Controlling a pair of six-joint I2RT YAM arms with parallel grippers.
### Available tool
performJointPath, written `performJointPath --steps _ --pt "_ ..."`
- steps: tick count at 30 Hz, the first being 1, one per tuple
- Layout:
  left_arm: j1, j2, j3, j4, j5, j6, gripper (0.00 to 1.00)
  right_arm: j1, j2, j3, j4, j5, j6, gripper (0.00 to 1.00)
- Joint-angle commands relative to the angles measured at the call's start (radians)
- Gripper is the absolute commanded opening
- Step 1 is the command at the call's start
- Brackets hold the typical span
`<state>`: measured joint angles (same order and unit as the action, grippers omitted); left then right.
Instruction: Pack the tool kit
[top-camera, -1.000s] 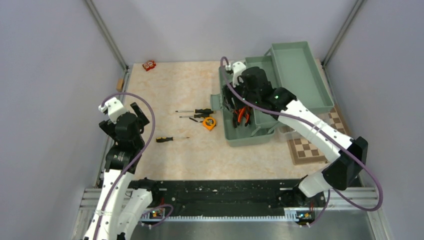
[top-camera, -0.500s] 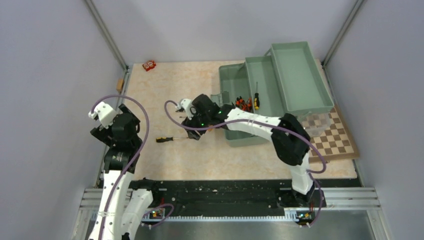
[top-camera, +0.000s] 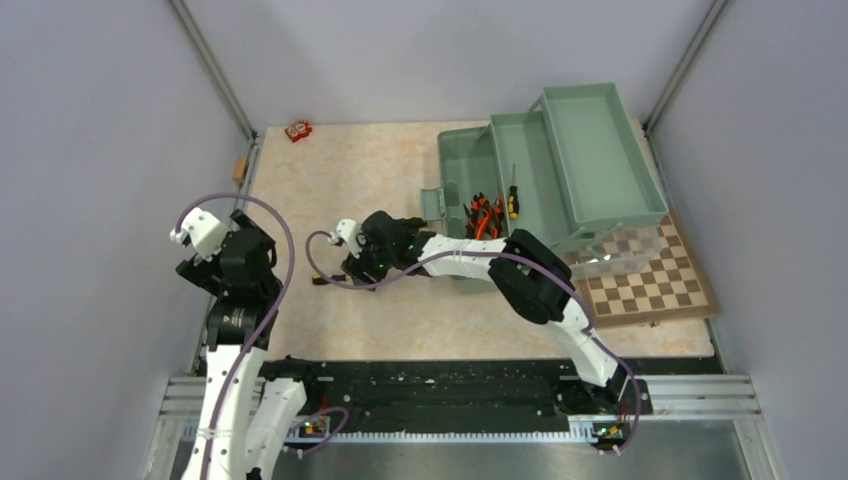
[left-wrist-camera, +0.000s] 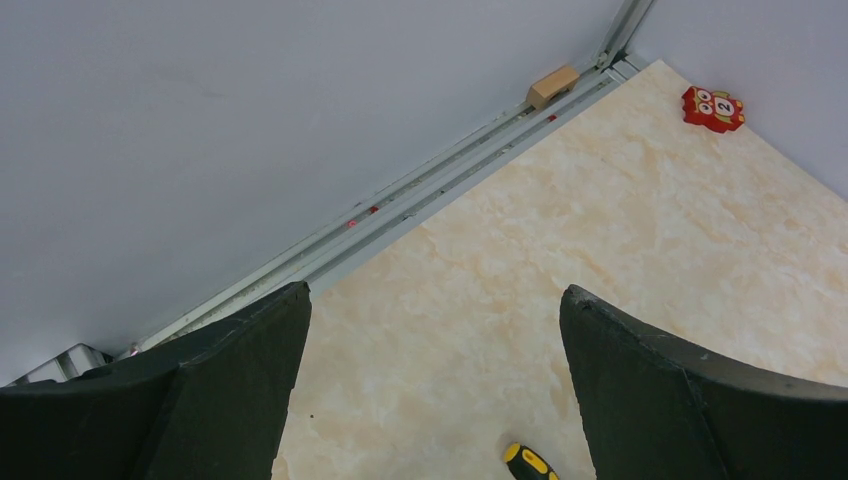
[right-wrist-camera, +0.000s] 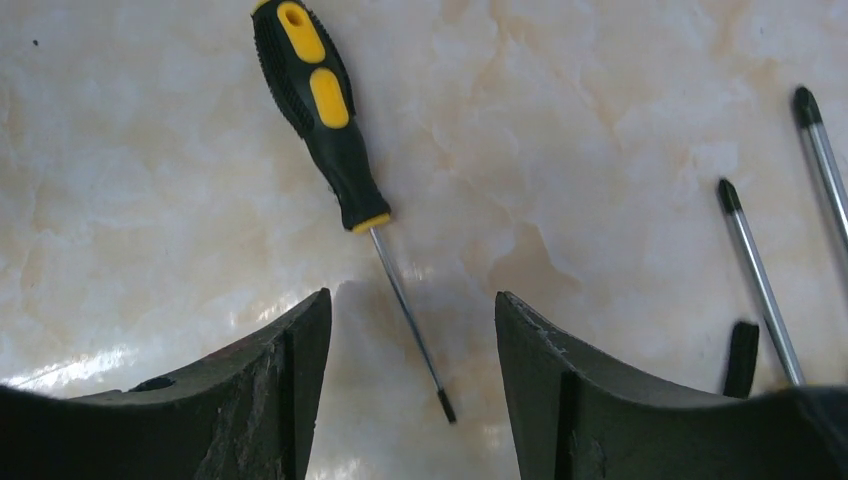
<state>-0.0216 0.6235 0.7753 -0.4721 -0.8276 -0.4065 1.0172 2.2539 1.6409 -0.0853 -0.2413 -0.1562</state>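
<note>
one "2" on red block (left-wrist-camera: 713, 108), well apart frm screwdriver (left-wrist-camera: 530, 463)

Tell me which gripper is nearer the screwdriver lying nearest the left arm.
Right. The right gripper hovers just over the screwdriver, fingers open astride its shaft; the left gripper hangs off to its left, apart.

Beige table (top-camera: 340, 180) bears toolbox (top-camera: 455, 175), chessboard (top-camera: 655, 285), screwdriver (right-wrist-camera: 320, 100), red toy (top-camera: 298, 130).

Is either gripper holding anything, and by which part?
Nothing is held. The right gripper is open over the shaft of the screwdriver; the left gripper is open, empty.
</note>
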Motion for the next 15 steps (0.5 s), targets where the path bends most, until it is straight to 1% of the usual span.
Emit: performJointPath --steps 1,6,10,13,15 --pt "0.006 -0.01 -0.005 0.026 0.0 -0.008 0.99 0.025 0.082 0.101 0.108 -0.045 -0.047 0.6" --pt "0.006 -0.013 -0.006 0.03 0.005 -0.006 0.99 0.047 0.153 0.166 0.119 -0.055 -0.089 0.57" --pt "0.005 -0.012 -0.008 0.032 0.011 -0.005 0.99 0.065 0.202 0.22 0.091 -0.053 -0.122 0.54" --pt "0.005 -0.011 -0.008 0.032 0.014 -0.005 0.99 0.077 0.219 0.244 0.034 -0.065 -0.14 0.43" --pt "0.006 -0.013 -0.008 0.033 0.017 -0.003 0.99 0.081 0.207 0.23 0.008 -0.073 -0.142 0.3"
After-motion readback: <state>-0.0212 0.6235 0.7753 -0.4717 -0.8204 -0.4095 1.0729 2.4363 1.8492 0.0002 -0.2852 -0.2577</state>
